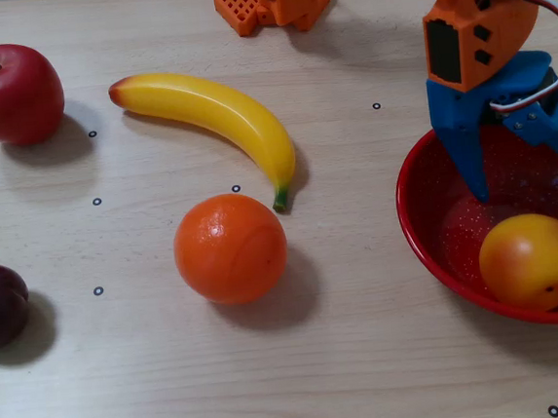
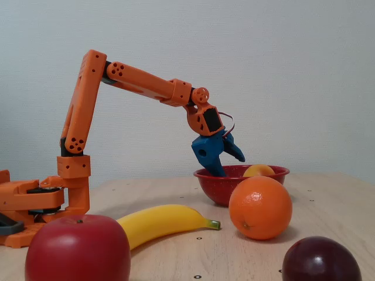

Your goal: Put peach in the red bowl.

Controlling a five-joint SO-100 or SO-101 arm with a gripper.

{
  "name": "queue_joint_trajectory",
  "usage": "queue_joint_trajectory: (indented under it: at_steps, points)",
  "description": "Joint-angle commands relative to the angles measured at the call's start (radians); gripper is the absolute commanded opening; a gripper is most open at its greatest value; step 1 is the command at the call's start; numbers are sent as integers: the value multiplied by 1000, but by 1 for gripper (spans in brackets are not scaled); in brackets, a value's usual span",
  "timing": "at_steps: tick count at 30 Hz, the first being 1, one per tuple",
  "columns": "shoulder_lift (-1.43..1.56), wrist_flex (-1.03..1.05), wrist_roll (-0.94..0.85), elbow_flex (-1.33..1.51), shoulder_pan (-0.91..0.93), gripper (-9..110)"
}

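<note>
Now your peach (image 1: 533, 260) sits inside the red bowl (image 1: 429, 245), near its 5 o'clock rim. Your gripper (image 1: 531, 182) hangs above at 12 o'clock, its 2 fingers spread, pinching nothing.

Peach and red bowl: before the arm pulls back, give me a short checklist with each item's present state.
1. Peach inside the red bowl: ok; it sits at the bowl's near side in the top-down fixed view.
2. Gripper released: ok; jaws open, nothing between them.
3. Fingers clear of the peach: ok; a gap shows in both fixed views.
4. Peach at rest: cannot tell from one moment.
5. Retreat path above the bowl rim: ok; the side fixed view shows the gripper tips at about rim height and nothing above them.
6. Other fruit out of the way: ok; the orange and banana lie apart from the bowl.
</note>
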Motion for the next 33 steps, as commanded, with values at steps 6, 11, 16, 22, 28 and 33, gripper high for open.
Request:
queue_joint_trajectory:
  at_steps: [6, 11, 16, 22, 28, 33]
  points:
    - [247, -41, -21, -49, 91, 27]
    - [310, -51, -23, -18, 120, 11]
    - [370, -51, -23, 6, 153, 0]
    - [462, -17, -23, 41, 216, 0]
    - [618, -11, -17, 173, 295, 0]
    - [815, 2, 0, 353, 345, 0]
